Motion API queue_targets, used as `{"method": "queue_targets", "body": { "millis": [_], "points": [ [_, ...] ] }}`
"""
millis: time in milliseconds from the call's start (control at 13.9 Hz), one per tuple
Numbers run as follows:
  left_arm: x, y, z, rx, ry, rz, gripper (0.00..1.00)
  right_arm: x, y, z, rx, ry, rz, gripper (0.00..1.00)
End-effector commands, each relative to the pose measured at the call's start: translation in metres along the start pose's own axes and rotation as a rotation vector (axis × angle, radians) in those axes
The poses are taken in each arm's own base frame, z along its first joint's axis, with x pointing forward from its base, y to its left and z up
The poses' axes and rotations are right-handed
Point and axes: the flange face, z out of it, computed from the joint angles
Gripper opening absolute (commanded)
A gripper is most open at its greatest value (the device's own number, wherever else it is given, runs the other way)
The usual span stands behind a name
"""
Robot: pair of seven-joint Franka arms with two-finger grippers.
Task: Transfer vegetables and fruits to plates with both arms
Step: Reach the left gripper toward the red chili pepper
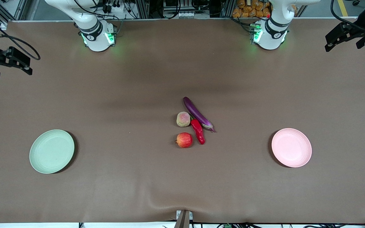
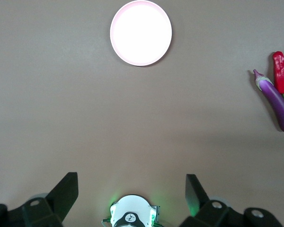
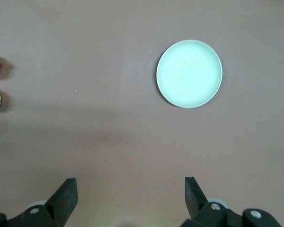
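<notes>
Front view: nothing transferred yet. Eggplant point(image 1: 197, 113), chili pepper point(image 1: 198, 131), peach point(image 1: 183, 119), apple point(image 1: 184, 140) clustered mid-counter point(image 1: 138, 79). Green plate point(image 1: 52, 151), pink plate point(image 1: 291, 147) empty. Left hand point(image 2: 131, 189), right hand point(image 3: 130, 191) high over counter ends, fingers spread, holding nothing.

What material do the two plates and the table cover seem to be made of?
The green plate and the pink plate look like matte plastic: flat pastel colour, smooth, no sharp glints. The table cover looks like brown paper or thin fabric, dull, with a soft ripple at the edge nearest the front camera; which one is uncertain.
</notes>
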Motion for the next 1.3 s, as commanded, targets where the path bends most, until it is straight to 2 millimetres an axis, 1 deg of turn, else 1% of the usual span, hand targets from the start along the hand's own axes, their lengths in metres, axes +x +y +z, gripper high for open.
{"method": "queue_targets", "body": {
  "millis": [0,144,360,432,504,648,792,936,1008,1080,1152,1223],
  "points": [
    [0.005,-0.001,-0.006,0.005,0.011,0.017,1.00,0.002,0.018,-0.001,-0.006,0.014,0.026,1.00],
    [0.006,-0.001,-0.010,0.004,0.019,0.017,1.00,0.001,0.020,0.000,-0.004,0.011,0.031,1.00],
    [0.016,0.000,-0.006,0.010,0.014,0.014,1.00,0.001,0.022,0.001,0.001,0.013,0.034,1.00],
    [0.020,0.002,-0.001,0.007,0.001,0.020,1.00,0.001,0.026,0.001,0.006,0.012,0.043,1.00],
    [0.023,0.003,0.003,0.005,-0.007,0.024,1.00,0.001,0.025,0.001,0.006,0.012,0.041,1.00],
    [0.038,0.022,0.027,0.016,-0.054,0.045,1.00,0.002,0.025,0.002,0.009,0.014,0.041,1.00],
    [0.060,0.052,0.061,-0.007,-0.103,0.069,1.00,0.002,0.024,0.001,0.010,0.015,0.041,1.00],
    [0.079,0.088,0.093,-0.027,-0.120,0.045,1.00,0.001,0.023,0.001,0.011,0.012,0.041,1.00],
    [0.086,0.113,0.110,-0.031,-0.126,0.026,1.00,0.001,0.024,0.002,0.011,0.011,0.041,1.00],
    [0.092,0.143,0.129,-0.025,-0.117,-0.003,1.00,0.001,0.023,0.002,0.011,0.009,0.039,1.00],
    [0.099,0.176,0.156,-0.012,-0.116,-0.049,1.00,0.001,0.023,0.001,0.011,0.009,0.041,1.00],
    [0.107,0.202,0.185,0.000,-0.109,-0.123,1.00,0.001,0.023,0.001,0.011,0.008,0.039,1.00]
  ]
}}
